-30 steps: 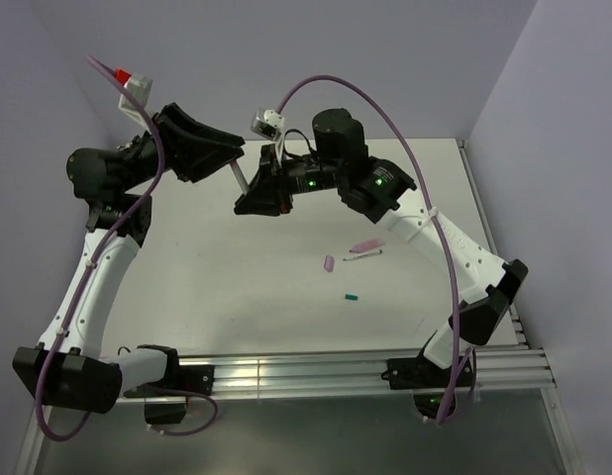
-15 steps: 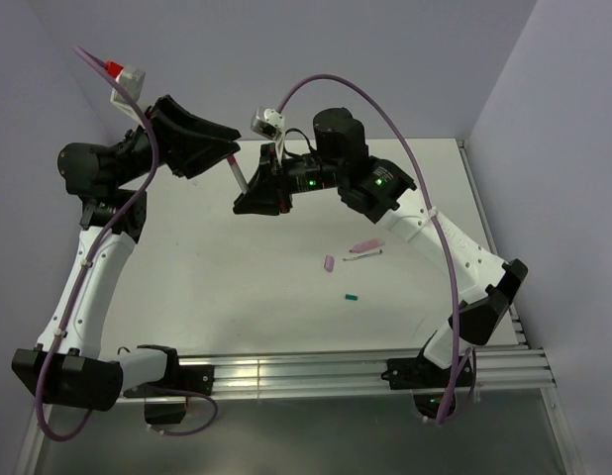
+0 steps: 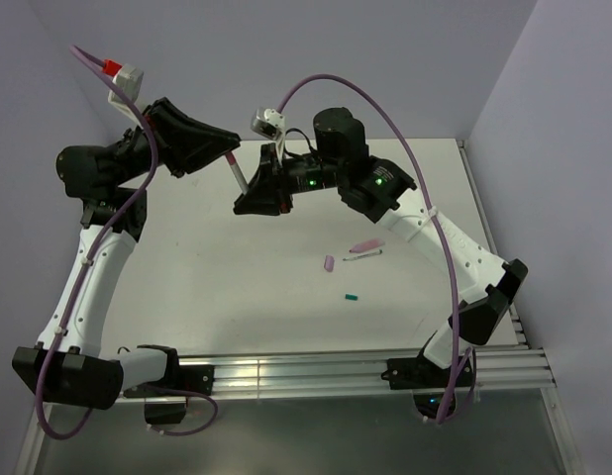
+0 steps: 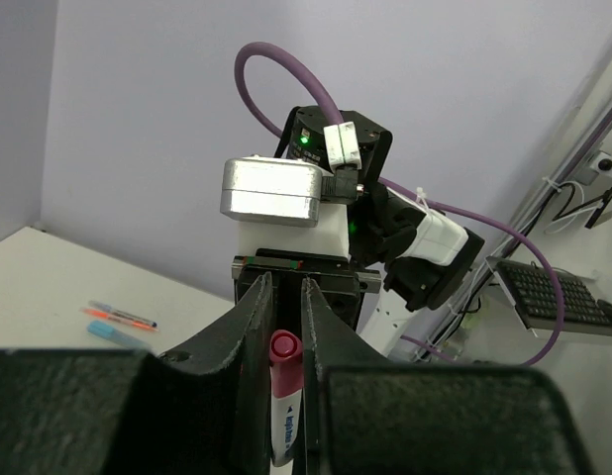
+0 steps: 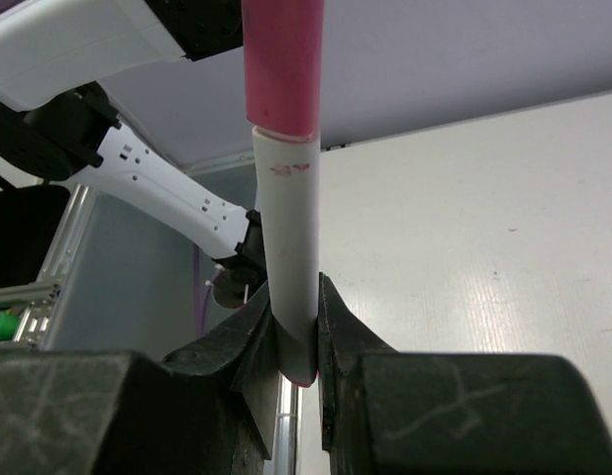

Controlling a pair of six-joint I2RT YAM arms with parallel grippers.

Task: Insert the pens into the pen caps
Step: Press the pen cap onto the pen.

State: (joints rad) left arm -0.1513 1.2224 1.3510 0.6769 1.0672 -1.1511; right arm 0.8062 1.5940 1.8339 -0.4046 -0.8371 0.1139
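slippage risk | near: teal cap, lilac cap loose on worktop | farther: right hand clamps white pen aloft, left hand closed on its pink cap | off-axis push could jam cap or twist pen free

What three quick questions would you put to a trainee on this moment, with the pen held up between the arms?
1. True or false: the right gripper grips the pen by its whitish barrel.
2. Which cap on the table lies nearest the arm bases? A teal cap, B yellow, C black.
3. Fill in: the fitted cap on the held pen is ____.
Key: 1 true; 2 A; 3 pink.
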